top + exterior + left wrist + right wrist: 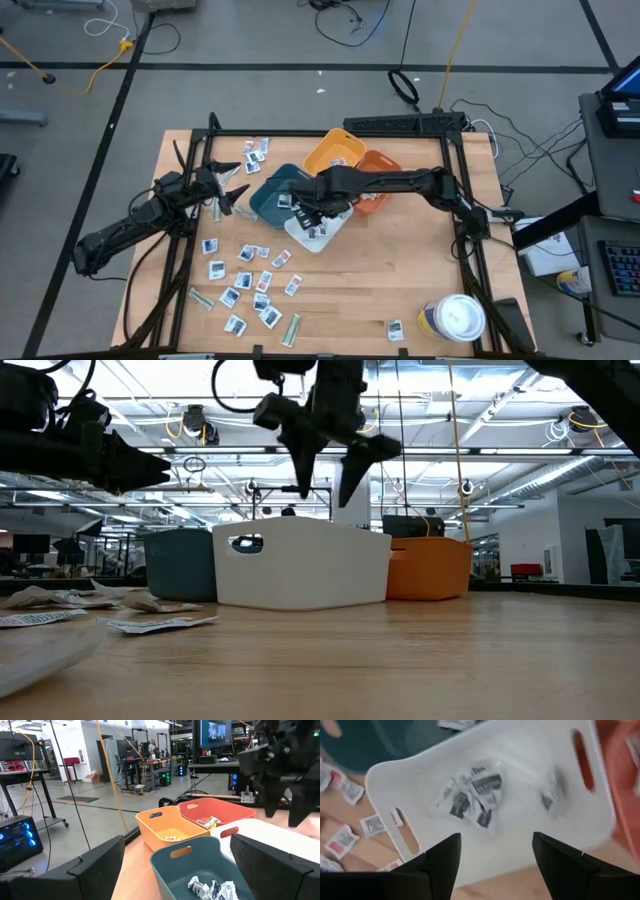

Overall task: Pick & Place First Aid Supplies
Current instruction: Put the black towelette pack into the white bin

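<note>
The right gripper (325,475), fingers spread and empty, hangs above the white bin (520,815). The packets (250,285) on the table look light, flat and limp, best pinched by an edge. The left gripper (228,190), also spread, waits nearby.

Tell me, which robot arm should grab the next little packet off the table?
Probably the right. Its open tool points down and is already moving. The left tool is open too, but points sideways and keeps still.

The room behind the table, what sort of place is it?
Probably a robotics lab or workshop: a wooden table with sorting bins such as the white bin, cables across the floor, and benches with monitors behind.
</note>
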Controlling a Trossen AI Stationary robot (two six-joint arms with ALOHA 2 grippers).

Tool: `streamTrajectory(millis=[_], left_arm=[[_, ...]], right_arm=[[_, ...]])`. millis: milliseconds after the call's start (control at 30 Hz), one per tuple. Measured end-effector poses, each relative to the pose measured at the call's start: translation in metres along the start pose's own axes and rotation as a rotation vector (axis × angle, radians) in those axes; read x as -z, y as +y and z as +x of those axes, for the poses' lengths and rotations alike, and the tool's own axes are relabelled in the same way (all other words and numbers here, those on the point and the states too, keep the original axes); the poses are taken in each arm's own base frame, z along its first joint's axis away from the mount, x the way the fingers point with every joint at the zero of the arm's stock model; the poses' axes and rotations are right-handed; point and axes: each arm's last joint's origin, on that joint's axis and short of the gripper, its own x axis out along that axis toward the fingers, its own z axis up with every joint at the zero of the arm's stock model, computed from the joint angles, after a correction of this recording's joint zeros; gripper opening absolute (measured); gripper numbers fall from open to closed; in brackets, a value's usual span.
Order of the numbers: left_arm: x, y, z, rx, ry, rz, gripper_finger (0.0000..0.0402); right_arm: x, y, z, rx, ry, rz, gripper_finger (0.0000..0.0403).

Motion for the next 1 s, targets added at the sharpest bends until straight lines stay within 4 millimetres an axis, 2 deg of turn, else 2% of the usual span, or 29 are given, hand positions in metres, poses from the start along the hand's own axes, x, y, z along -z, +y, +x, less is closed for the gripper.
streamTrajectory(millis=[200,367,500,767,1000], left_arm=[[0.000,0.000,0.000,0.000,0.000,0.000,0.0367],[0.000,0.000,0.000,0.000,0.000,0.000,0.0367],[0.000,0.000,0.000,0.000,0.000,0.000,0.0367],[0.000,0.000,0.000,0.000,0.000,0.000,0.0367],[0.000,0.000,0.000,0.000,0.000,0.000,0.0367]], right_arm=[[0.028,0.004,-0.012,0.033,0.024,0.161,0.0238],[0.060,0.010,-0.012,0.074,0.045,0.181,0.0238],[0.097,0.009,-0.009,0.096,0.059,0.165,0.0238],[0.172,0.001,-0.010,0.035,0.090,0.172,0.0238],[0.237,-0.005,-0.003,0.086,0.156,0.162,0.0238]])
